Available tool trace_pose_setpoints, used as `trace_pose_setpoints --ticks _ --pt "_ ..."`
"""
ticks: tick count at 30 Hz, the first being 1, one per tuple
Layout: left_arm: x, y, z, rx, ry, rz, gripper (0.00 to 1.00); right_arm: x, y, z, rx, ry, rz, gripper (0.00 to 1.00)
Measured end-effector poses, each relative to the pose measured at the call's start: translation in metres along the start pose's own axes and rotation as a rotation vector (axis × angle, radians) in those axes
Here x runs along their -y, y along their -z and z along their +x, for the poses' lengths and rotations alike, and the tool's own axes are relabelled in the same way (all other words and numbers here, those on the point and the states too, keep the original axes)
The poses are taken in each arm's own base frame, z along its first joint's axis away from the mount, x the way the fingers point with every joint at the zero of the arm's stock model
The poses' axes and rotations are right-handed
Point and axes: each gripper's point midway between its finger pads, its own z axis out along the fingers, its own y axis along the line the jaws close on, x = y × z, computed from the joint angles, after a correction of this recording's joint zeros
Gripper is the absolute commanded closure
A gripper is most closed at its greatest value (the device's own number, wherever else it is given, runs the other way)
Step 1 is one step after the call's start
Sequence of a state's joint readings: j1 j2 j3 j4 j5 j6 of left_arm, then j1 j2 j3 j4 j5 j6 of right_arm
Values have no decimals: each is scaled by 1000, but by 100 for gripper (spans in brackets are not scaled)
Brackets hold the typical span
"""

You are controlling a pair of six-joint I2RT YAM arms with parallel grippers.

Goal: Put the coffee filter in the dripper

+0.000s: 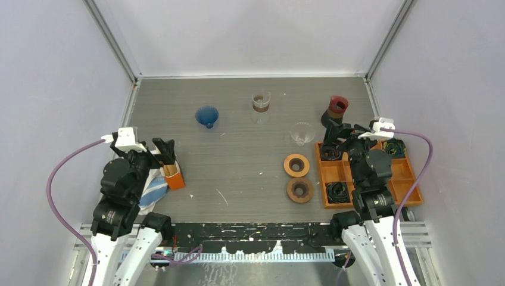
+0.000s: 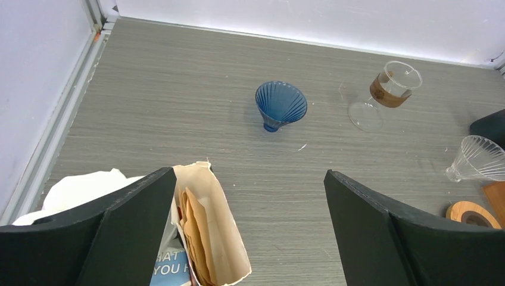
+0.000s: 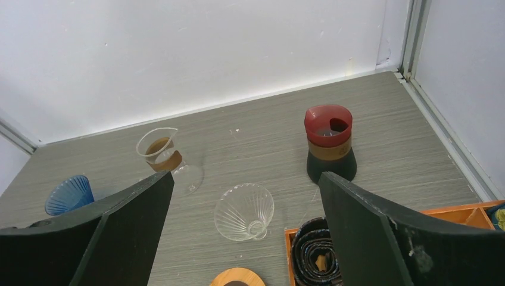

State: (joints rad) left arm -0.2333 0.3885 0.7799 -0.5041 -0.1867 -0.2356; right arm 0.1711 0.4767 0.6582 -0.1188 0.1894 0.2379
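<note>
Entry: start of run, nothing in hand yet.

Left end effector (image 2: 250, 176): jaws spread wide, released, nothing between them. It hung over the near left of the bench (image 1: 238, 155), just above the open packet (image 2: 229, 235). Right end effector (image 3: 245, 176): likewise spread wide and empty, over the orange tray (image 1: 411, 179) on the right.

Coffee filters (image 2: 195, 238): brown paper, standing on edge as a tight stack inside the packet, top edges showing at the torn mouth. The packet sat beside a white bag (image 2: 77, 190).

Drippers: a blue ribbed cone (image 2: 280, 104) stood upright towards the far left. A clear ribbed cone (image 3: 244, 211) stood upright nearer the right arm. I could not tell which one was meant.

Handling, my judgement:
- Filters looked very light, thin and limp, with no stiffness to push against.
- Sheets were nested close, so a pinch would likely lift several.
- Best hold seemed the exposed upper edge, one finger slipped behind the front sheet.
- The light packet might drag along or topple.
- Neither dripper would first need to be set upright. The clear one looked like glass, slick and breakable.
</note>
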Motion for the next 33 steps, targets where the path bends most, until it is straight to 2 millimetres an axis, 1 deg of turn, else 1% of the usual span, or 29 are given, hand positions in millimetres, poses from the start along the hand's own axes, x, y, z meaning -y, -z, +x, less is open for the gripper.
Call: trace_pose_setpoints --ticks 6,10,14,21,25,30,33 --pt "1 0 0 -1 0 4 1 -1 0 1 -4 1 -5 0" --pt "1 0 0 -1 0 4 1 -1 -4 6 -24 4 -5 0" --pt "1 0 0 -1 0 6 1 -5 -12 14 -69 10 -18 0" --pt "2 3 -2 9 3 14 1 -22 -33 24 -156 15 -80 0" --pt "3 3 -2 12 3 19 1 -33 -49 39 -234 15 -121 0" --pt "3 4 -3 13 4 23 1 -47 -74 72 -369 24 -157 0" --pt "4 5 -3 17 5 26 1 -60 -85 85 -423 35 -182 0"
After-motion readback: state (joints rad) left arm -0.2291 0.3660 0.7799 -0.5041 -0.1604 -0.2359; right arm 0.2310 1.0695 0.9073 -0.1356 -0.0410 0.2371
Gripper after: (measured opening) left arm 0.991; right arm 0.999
